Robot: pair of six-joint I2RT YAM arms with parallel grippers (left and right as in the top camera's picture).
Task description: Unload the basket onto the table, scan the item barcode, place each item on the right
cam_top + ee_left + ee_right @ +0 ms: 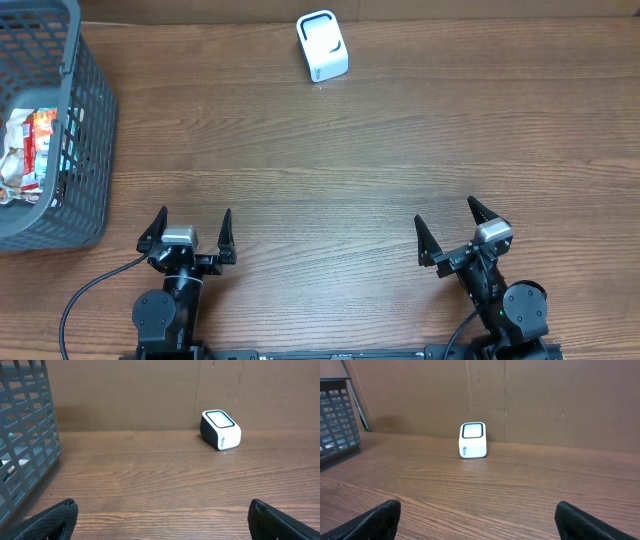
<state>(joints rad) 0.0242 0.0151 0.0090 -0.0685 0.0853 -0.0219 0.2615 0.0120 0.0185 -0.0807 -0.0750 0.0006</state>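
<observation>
From above, one wooden counter (350, 150) carries three sorts of thing. One small white scanner (322, 46) with a dark-framed window sits at the far edge, a little right of the middle. One grey mesh basket (90, 110) stands at the far left, partly cut off by the frame. Inside it lies a red-and-white packet (35, 140) among crumpled wrapping; how many packets there are I cannot count. Two arms sit at the near edge, the left arm (162, 312) and the right arm (510, 305), well apart from each other and from the scanner. Both sets of jaws stand wide apart with nothing between them. One dark cable (85, 295) trails from the left arm.

Through the left wrist camera, two black fingertips (52, 520) show at the bottom corners, spread wide over bare wood. The one scanner (220, 429) rests ahead and to the right against a brown wall. The basket (27, 435) fills the left edge.

Through the right wrist camera, again two fingertips (370, 522) sit spread at the bottom corners, empty. The scanner (473, 440) stands ahead near the middle, its window facing the camera. A corner of the basket (337, 415) shows far left.
</observation>
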